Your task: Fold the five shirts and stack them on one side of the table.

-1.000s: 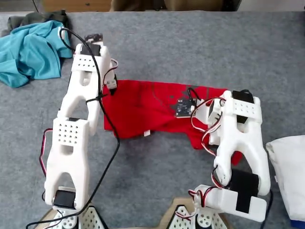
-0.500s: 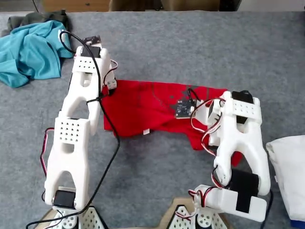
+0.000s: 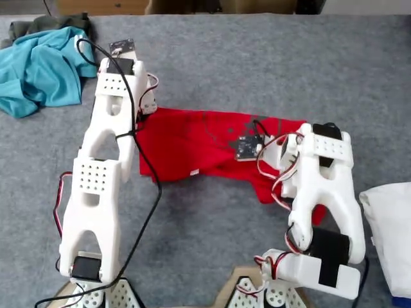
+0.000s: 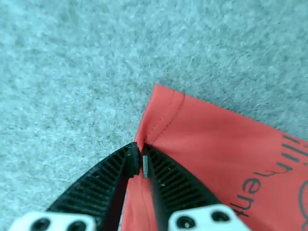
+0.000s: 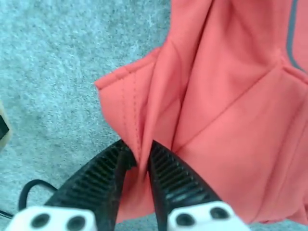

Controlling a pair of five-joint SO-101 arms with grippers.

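Red shirt (image 3: 205,144): spread out, partly folded, at the middle of the table (image 3: 257,64), lying between the two arms. Its left far corner is lifted slightly; its right near end is bunched into creases and folds. Dark lettering shows on the cloth.

Left gripper (image 4: 139,149): at the shirt's left far corner. The black ribbed fingers (image 4: 108,180) are closed, pinching the stitched hem just below the corner point.

Right gripper (image 5: 139,147): at the shirt's right near end. The fingers (image 5: 175,180) are clamped on a vertical pleat of red cloth, with a hemmed corner standing just above them.

Left arm (image 3: 103,167): white, stretched from the near edge towards the far left, its wrist over the shirt's left edge.

Right arm (image 3: 321,186): white, bent back over the shirt's right end, covering part of it.

Teal shirt (image 3: 38,64): crumpled in a heap at the far left of the table, well apart from the red one.

Dark olive garment (image 3: 38,24): behind the teal shirt, touching it, at the far left corner.

White shirt (image 3: 388,224): at the right edge of the table, near side, beside the right arm.
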